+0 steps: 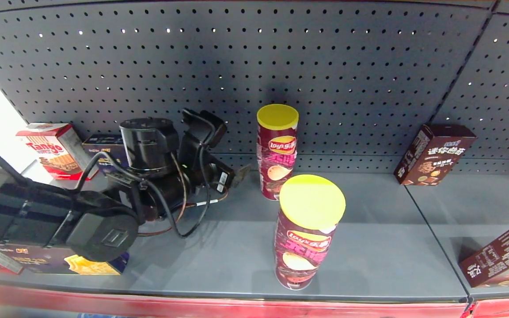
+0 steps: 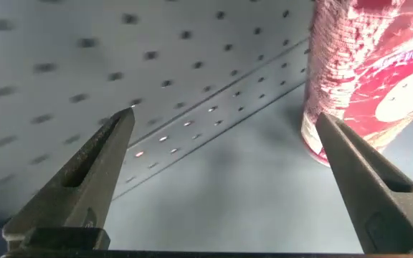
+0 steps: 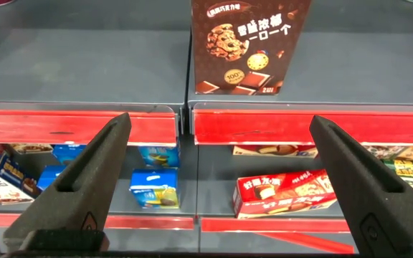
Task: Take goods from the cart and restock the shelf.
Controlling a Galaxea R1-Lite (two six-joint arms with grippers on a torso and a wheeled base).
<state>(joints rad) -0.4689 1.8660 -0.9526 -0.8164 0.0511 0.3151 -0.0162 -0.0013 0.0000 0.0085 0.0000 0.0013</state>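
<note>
Two maroon chip cans with yellow lids stand upright on the grey shelf (image 1: pixel 369 247). One can (image 1: pixel 276 152) is near the pegboard back, the other (image 1: pixel 306 234) is closer to the front edge. My left arm lies over the shelf's left part, and my left gripper (image 1: pixel 239 174) is open just left of the back can, holding nothing. In the left wrist view the left gripper (image 2: pixel 224 115) gapes wide, with that can (image 2: pixel 368 72) beyond one finger (image 2: pixel 364 179). My right gripper (image 3: pixel 221 120) is open and empty in front of the shelf's red edge (image 3: pixel 300 125).
A red-white wafer box (image 1: pixel 53 150) and a dark blue box (image 1: pixel 102 145) stand at the back left, and a purple-yellow box (image 1: pixel 60 263) lies front left. Brown cookie boxes (image 1: pixel 433 154) (image 1: pixel 502 254) stand on the right. Another cookie box (image 3: pixel 249 46) and lower-shelf boxes (image 3: pixel 285 195) face the right wrist.
</note>
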